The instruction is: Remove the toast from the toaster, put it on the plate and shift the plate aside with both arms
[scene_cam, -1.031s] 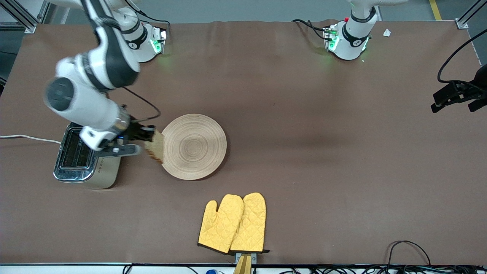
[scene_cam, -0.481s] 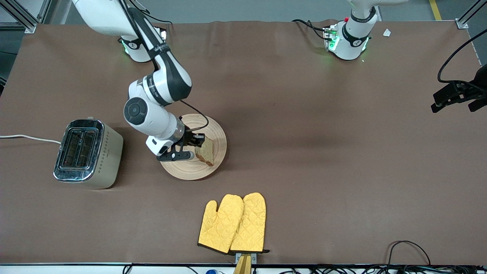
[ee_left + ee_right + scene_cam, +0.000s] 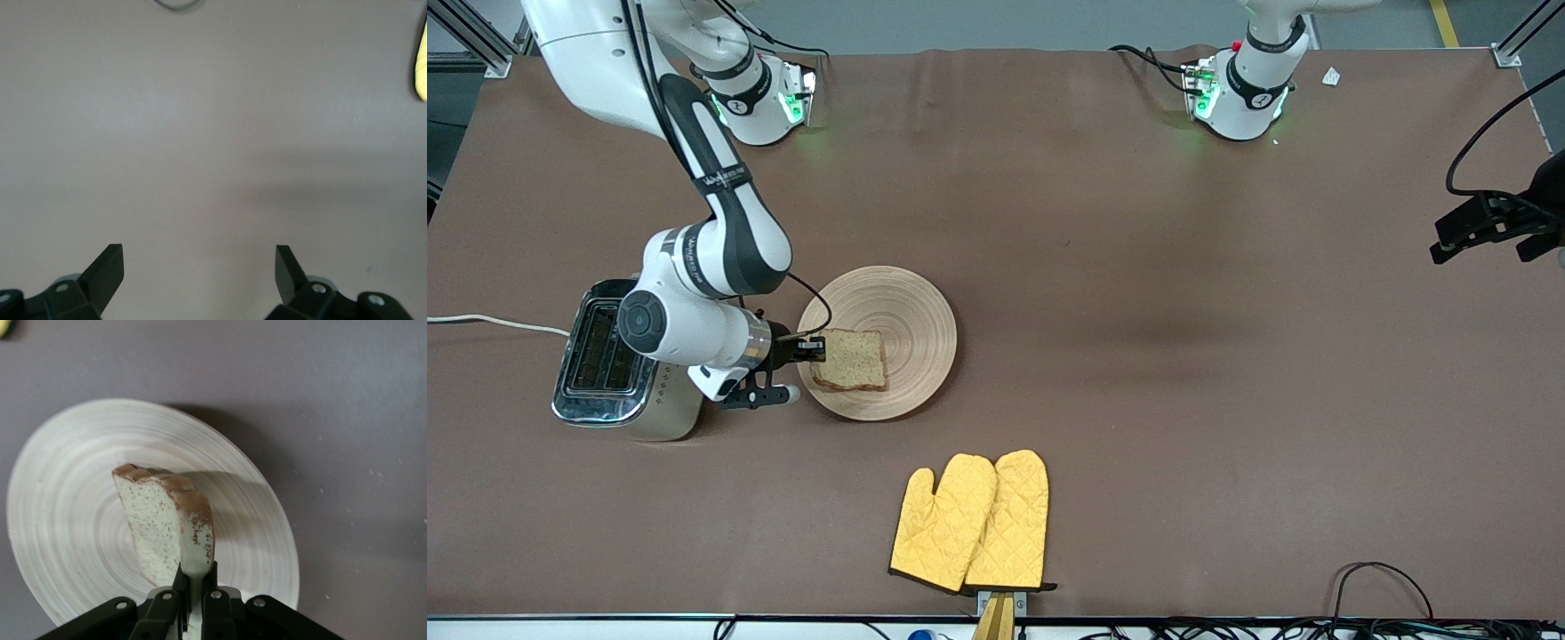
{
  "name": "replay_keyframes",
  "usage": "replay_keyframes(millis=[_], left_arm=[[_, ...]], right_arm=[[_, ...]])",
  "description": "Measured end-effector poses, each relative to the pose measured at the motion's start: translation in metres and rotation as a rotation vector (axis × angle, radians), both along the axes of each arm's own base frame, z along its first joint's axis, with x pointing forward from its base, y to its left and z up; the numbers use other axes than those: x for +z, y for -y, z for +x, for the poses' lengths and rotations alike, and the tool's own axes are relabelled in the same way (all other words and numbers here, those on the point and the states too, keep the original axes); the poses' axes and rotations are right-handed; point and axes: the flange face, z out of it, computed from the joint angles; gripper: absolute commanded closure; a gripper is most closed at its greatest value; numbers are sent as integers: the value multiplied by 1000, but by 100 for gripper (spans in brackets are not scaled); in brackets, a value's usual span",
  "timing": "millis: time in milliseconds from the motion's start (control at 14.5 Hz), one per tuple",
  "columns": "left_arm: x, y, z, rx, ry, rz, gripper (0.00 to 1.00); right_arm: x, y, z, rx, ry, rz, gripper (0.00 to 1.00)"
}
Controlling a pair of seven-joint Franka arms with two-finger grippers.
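Since a second ago the right arm has swung from beside the toaster out over the plate and then drawn back, and the square slice of speckled brown toast [image 3: 851,359] that was held on edge beside the plate's rim is now turned flat over the round, light beige, ring-grooved wooden plate [image 3: 911,307], on the part toward the right arm's end of the table. The black right gripper [image 3: 811,348] is clamped on the slice's crust edge; the right wrist view shows the toast [image 3: 175,528] pinched between its closed fingers above the plate [image 3: 67,520]. The shiny metal two-slot toaster [image 3: 618,378] stands beside the plate, partly under the right arm. A pair of yellow quilted oven mitts [image 3: 971,522] lies nearer the front camera. The left gripper [image 3: 199,267] waits with its jaws spread wide over bare brown tabletop [image 3: 1183,400].
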Motion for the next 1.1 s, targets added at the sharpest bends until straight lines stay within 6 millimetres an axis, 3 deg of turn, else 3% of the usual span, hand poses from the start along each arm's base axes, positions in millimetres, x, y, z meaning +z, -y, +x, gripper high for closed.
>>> replay_keyframes(millis=[344,481,619,825,962,1100], left_arm=[[-65,36,10,-2,-165,-225,0],[-108,51,27,17,-241,-346,0],[-161,74,48,47,-308,-486,0],[-251,132,71,97,-384,-642,0],[-315,184,74,109,-407,-677,0],[-366,252,64,98,-412,-683,0]], right_arm=[[-27,2,-27,-16,-122,17,0],[-16,6,-32,-15,-171,33,0],[19,17,-34,-13,-187,52,0],[97,45,-36,24,-144,10,0],[153,73,-33,37,-79,-55,0],[204,108,-26,5,-33,-78,0]])
